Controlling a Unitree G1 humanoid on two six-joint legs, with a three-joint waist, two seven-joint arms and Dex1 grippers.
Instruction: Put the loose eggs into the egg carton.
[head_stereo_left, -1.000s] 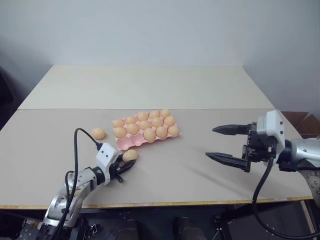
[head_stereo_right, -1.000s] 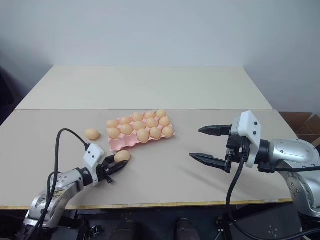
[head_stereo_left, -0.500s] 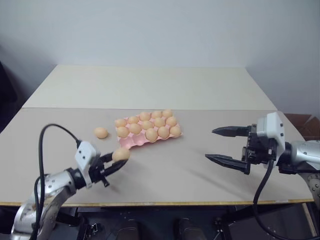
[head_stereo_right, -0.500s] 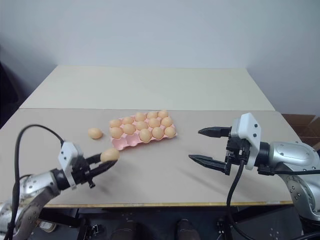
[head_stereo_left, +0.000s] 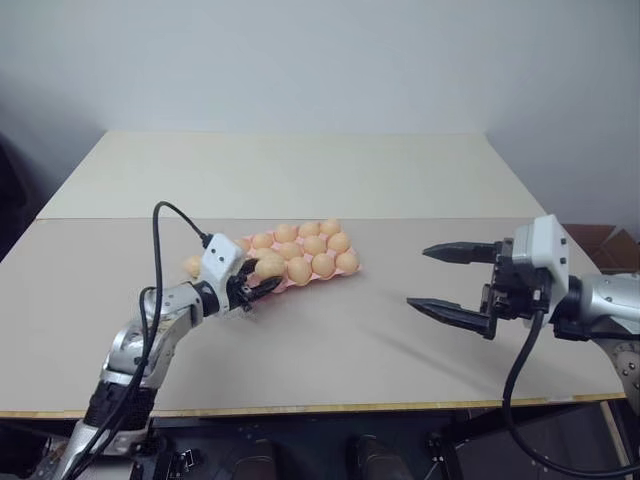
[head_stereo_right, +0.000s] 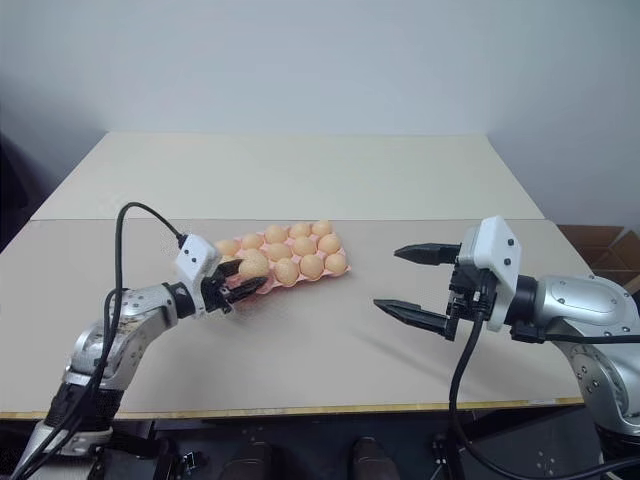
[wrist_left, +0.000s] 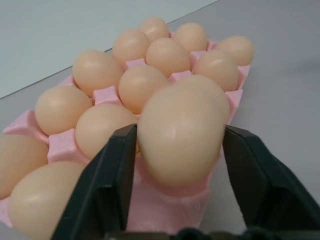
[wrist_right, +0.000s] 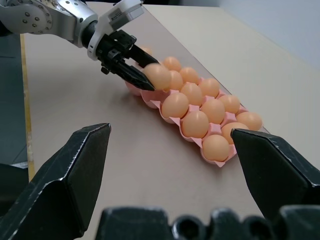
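Held egg (wrist_left: 180, 132): smooth, light orange-tan oval, sitting between the two black fingers of the left gripper (head_stereo_left: 252, 282); the fingers press its opposite flanks across the short axis (a sound hold for a rounded shell).
Handling, as judged: light, rigid but brittle; the glossy curved surface offers little friction, so it would likely slip under a loose pinch and crack under a hard one. Best taken across the widest belly, as here, and set down gently rather than dropped.
Egg carton (head_stereo_left: 352, 271): flat pale pink moulded tray on the table (head_stereo_left: 300, 330), most cups already filled with eggs. Its thin walls look soft and light, so a push from the side would probably slide it.
Position of held egg: over the near corner of the egg carton, at the end nearest the left arm; the left wrist view shows pink cup wall just below it (whether it already touches the cup cannot be told).
Loose egg (head_stereo_left: 192, 265): lying on the table just beside that end of the carton, partly hidden behind the left gripper.
Left arm pose: reaching forward and inward from the table's near edge, the gripper roughly level and angled toward the carton.
Right gripper (head_stereo_left: 452, 282): fingers spread wide and holding nothing, hovering above the table well apart from the carton, pointing toward it.
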